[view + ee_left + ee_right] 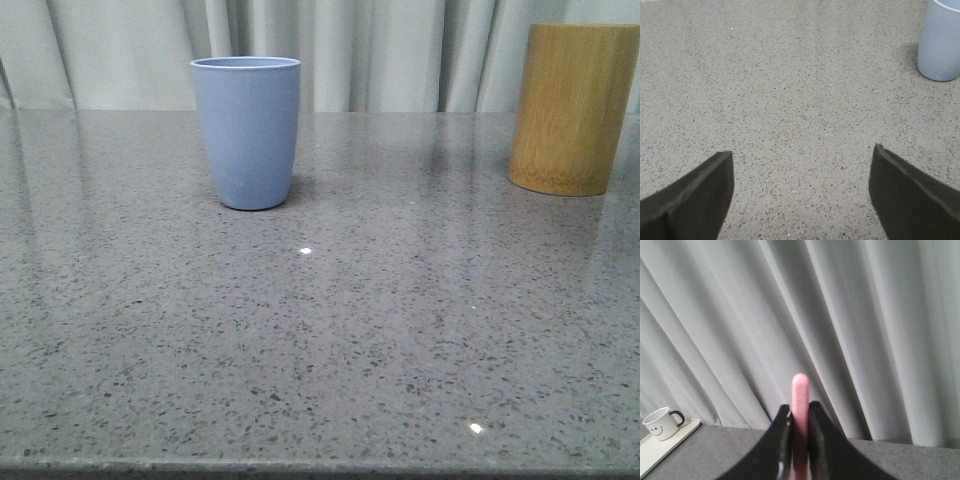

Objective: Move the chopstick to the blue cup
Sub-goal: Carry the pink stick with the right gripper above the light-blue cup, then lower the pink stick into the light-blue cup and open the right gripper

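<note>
In the front view, the blue cup point(246, 132) stands upright on the grey speckled table point(330, 350), left of centre and toward the back. A tan bamboo holder point(572, 108) stands upright at the far right, well apart from the cup, cut by the picture's edge. Pale curtains point(380, 50) hang behind the table. Small bright glints of light lie on the tabletop in front of the cup.

In the left wrist view, the left claw point(802, 192) hangs over bare table point(790, 90), its two dark fingers point(695, 200) spread wide with nothing between them. The blue cup point(940, 42) stands on the table off to one side, near the corner of the picture, well apart from the claw; only its lower body and part of its rim show.

In the right wrist view, the right claw point(800, 440) is pressed onto the chopstick point(800, 405), pinching it between the two dark fingers point(827, 445). The pink stick stands upright in the grip, its rounded end rising above the fingertips against the grey curtains point(865, 330). Beyond, a strip of table point(910, 460) shows, and at its far edge a white mug point(661, 423) with a smiling face and a dark handle sits on a pale tray point(660, 450).
</note>
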